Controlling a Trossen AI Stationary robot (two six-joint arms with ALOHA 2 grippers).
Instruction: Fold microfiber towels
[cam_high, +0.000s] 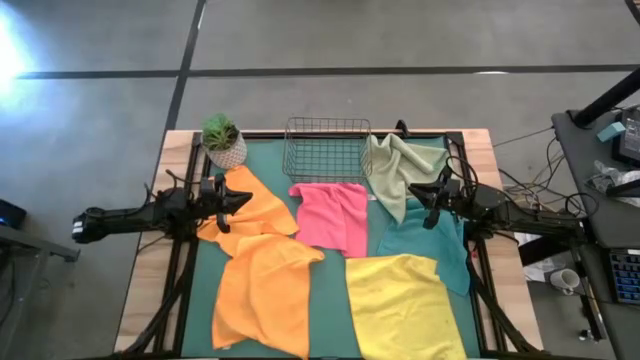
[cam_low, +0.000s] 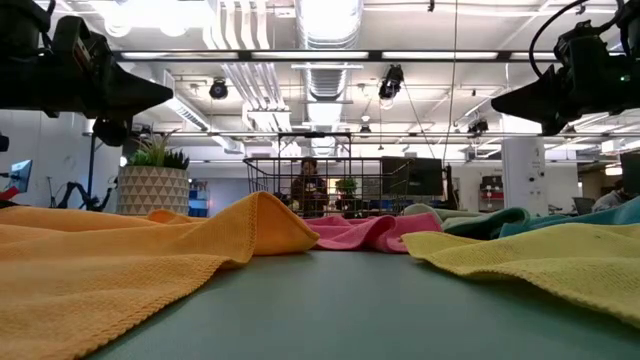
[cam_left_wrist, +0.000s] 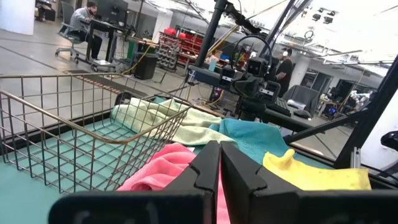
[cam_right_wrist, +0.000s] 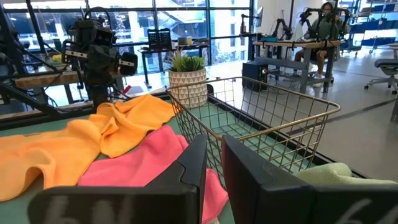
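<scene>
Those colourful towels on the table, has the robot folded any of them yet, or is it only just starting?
Nothing looks folded yet. The two orange towels, the pink towel, yellow towel, teal towel and sage towel all lie loose and rumpled on the mat, and the wire basket looks empty. Neither the left gripper nor the right gripper holds anything; both hang above the cloths. All six remain.

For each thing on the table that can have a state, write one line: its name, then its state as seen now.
Pink towel: flat, rumpled.
Yellow towel: spread, unfolded.
Teal towel: rumpled.
Sage green towel: crumpled.
Two orange towels: unfolded, overlapping.
Wire basket: upright, empty.
Left gripper: shut, holding nothing.
Right gripper: slightly parted, holding nothing.
</scene>
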